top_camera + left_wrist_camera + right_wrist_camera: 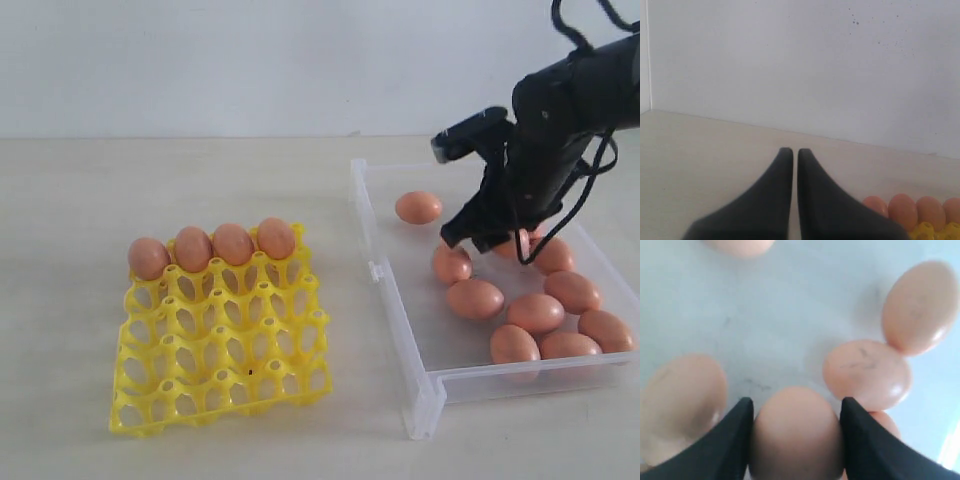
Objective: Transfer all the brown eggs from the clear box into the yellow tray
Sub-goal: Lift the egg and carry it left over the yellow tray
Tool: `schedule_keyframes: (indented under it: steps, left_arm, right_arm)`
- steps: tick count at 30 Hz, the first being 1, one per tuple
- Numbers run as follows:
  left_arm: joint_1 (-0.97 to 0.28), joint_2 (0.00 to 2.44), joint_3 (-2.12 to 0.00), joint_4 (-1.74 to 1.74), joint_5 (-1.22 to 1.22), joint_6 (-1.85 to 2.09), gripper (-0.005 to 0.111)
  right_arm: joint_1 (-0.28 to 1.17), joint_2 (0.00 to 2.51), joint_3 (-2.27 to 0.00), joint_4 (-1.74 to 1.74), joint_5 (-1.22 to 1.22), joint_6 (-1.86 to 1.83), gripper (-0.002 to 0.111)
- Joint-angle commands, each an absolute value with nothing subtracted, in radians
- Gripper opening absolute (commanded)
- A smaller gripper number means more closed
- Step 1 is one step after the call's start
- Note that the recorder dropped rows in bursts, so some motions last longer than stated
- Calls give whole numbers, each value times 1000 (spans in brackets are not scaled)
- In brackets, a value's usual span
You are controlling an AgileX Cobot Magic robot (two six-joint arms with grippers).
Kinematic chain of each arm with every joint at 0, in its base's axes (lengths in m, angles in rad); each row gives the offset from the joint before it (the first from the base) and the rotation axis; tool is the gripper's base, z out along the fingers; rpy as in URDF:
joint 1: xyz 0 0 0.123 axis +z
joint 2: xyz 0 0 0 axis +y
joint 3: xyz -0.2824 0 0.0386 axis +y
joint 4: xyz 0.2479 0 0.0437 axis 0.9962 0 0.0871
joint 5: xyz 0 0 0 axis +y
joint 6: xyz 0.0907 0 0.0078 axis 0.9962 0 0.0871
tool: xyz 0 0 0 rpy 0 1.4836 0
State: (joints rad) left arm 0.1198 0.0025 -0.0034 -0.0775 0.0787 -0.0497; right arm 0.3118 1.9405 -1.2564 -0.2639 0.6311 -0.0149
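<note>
One smooth orange-brown oval egg (795,435) lay inside the shallow clear plastic box (395,300). Your right pincer (796,401) pinched it across its narrow width, probably so the fingers cupped it for lifting. Loose brown eggs (867,372) crowded just beside those fingers. Well apart from that pincer, the bright yellow lattice tray (220,370) held four eggs (212,247) along one edge row. Your left pincer (791,151) hung pressed together well away from that row, empty.
</note>
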Motion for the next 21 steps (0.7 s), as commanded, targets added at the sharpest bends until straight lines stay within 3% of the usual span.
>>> schedule_keyframes:
  steps: [1,11,21]
  left_arm:
    - [118,0,0,-86,80,-59,4]
    - [118,0,0,-86,77,-59,4]
    - [118,0,0,-86,75,-59,4]
  right_arm:
    - [327,1835,-1258,-250,548,6,0]
    - [531,1767,-1255,-95,218,-49,0]
    - [735,1832,-1101,-135,-513,75,0]
